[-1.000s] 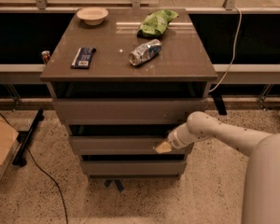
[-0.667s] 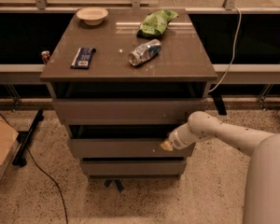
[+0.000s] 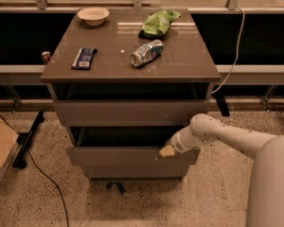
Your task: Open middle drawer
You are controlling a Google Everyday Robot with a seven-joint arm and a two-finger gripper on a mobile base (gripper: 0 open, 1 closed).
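The middle drawer [image 3: 118, 156], a wide, shallow grey-brown front, is the second of three in the cabinet. It stands pulled out a little, with a dark gap showing above its front. My gripper [image 3: 167, 151] is at the top edge of that front, right of centre, touching it. The white arm [image 3: 227, 136] reaches in from the lower right. The taller top drawer [image 3: 128, 112] is closed above. The lowest drawer [image 3: 132, 171] sits set back below.
On the cabinet top [image 3: 189, 65] lie a bowl [image 3: 93, 15], a green bag [image 3: 159, 22], a crushed bottle [image 3: 146, 52] and a dark packet [image 3: 84, 58]. A cardboard box [image 3: 0, 148] and a cable [image 3: 47, 178] are on the floor at left.
The middle drawer has slid out a little further towards me, and the dark gap above it has widened. The gripper has hardly moved.
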